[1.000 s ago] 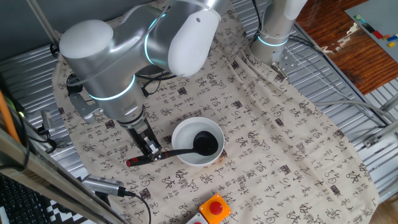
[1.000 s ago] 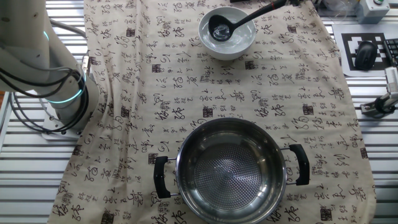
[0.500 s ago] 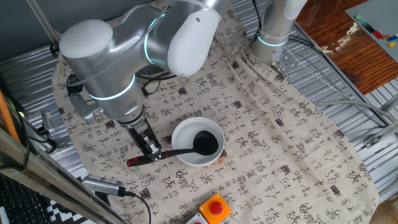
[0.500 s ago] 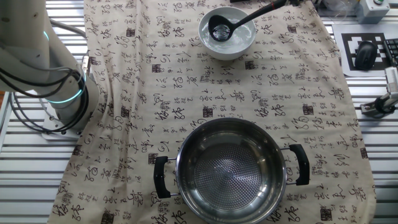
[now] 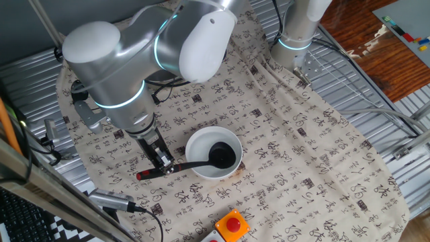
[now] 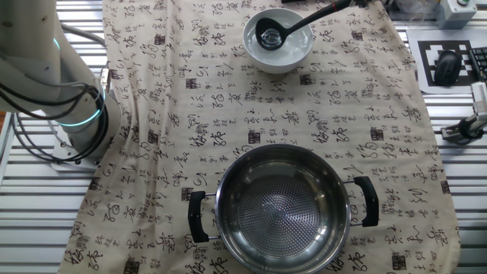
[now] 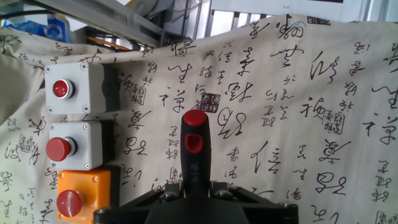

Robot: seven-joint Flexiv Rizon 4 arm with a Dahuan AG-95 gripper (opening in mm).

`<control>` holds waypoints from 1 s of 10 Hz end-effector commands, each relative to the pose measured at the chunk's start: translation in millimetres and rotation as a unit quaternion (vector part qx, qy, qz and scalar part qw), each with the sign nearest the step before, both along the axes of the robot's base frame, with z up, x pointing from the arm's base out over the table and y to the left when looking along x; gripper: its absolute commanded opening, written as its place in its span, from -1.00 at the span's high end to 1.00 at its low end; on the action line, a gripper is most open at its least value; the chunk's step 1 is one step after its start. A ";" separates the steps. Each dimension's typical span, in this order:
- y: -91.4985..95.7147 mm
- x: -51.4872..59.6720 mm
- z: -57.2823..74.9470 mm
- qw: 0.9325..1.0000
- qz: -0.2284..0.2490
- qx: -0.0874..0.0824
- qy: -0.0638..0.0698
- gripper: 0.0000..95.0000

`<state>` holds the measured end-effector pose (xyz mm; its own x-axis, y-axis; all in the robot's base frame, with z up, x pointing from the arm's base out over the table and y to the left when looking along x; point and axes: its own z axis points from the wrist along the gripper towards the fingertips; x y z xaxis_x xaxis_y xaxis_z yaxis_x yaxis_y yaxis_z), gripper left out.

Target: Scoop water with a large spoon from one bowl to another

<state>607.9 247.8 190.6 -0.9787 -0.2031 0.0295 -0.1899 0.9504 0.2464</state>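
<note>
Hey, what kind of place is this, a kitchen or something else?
Most likely a robotics lab bench, not a kitchen. A robot arm works over a table of metal slats under a printed cloth, and boxes with red stop buttons sit beside it.

Even, bright lighting is seen throughout; soft shadows are cast, and glare is shown on the steel bowl (image 6: pixel 283 207).

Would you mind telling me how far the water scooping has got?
Done: the pincer grips the ladle by its handle. In hand: its cup sits in the white bowl. Left: lifting it and carrying the water to the steel bowl, which looks empty.
</note>
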 end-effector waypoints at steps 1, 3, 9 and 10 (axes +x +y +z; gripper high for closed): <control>0.6 -0.1 -0.1 1.000 0.002 0.001 0.000 1.00; 0.6 -0.1 -0.1 1.000 0.005 0.002 -0.002 1.00; -1.3 -1.5 -1.9 1.000 0.009 0.003 -0.019 1.00; -2.7 -2.9 -3.4 1.000 0.011 0.004 -0.024 1.00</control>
<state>605.9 245.1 187.2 -0.9740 -0.2256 -0.0190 -0.2232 0.9433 0.2456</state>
